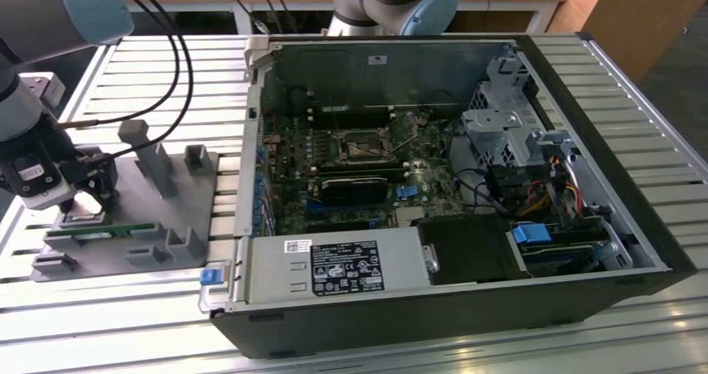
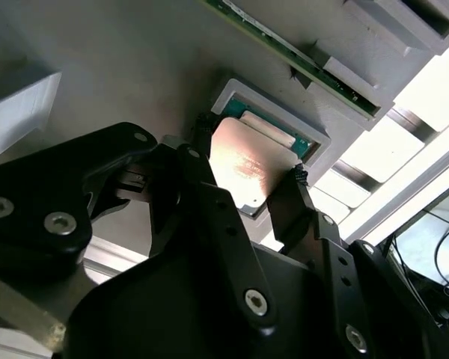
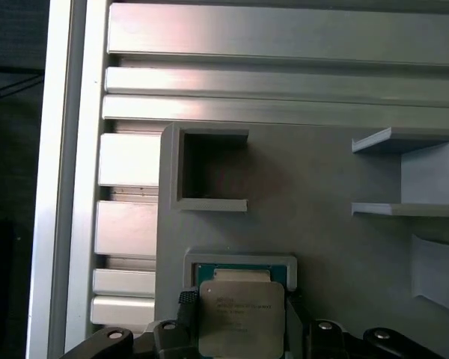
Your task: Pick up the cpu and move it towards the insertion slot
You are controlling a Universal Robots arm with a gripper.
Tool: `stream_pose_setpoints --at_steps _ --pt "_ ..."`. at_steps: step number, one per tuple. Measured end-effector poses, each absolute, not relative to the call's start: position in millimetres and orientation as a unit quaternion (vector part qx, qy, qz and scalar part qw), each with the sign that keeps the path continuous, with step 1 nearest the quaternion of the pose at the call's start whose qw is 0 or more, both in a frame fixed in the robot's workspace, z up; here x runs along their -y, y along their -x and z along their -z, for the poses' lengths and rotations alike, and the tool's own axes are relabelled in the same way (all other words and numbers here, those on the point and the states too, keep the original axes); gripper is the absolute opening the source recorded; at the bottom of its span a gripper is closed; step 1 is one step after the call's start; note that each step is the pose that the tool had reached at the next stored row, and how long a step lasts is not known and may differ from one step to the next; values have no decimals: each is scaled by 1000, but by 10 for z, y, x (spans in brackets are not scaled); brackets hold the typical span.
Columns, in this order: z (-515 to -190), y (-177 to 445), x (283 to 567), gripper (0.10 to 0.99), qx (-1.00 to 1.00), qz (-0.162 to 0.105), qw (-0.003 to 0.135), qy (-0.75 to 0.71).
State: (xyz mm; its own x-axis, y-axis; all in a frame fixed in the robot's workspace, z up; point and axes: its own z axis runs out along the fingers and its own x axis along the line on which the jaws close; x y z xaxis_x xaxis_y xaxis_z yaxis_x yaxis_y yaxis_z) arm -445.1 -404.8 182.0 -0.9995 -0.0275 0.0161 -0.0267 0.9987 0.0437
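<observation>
While cpu [image 3: 241, 321] sits in grey holder pocket [image 3: 239, 259]; tool [image 3: 239, 301] pinching it (opposite edges)

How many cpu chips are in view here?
1: the cpu sits in the square recess of the grey fixture, on the exterior view's left, with the gripper shut on two opposite edges. The insertion slot in the computer case looks empty.
</observation>
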Motion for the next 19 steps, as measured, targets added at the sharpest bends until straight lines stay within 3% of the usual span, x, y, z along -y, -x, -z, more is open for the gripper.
stream_pose_setpoints --at_steps 19 --pt "-1883 4451 4048 545 1000 22 9 -14"
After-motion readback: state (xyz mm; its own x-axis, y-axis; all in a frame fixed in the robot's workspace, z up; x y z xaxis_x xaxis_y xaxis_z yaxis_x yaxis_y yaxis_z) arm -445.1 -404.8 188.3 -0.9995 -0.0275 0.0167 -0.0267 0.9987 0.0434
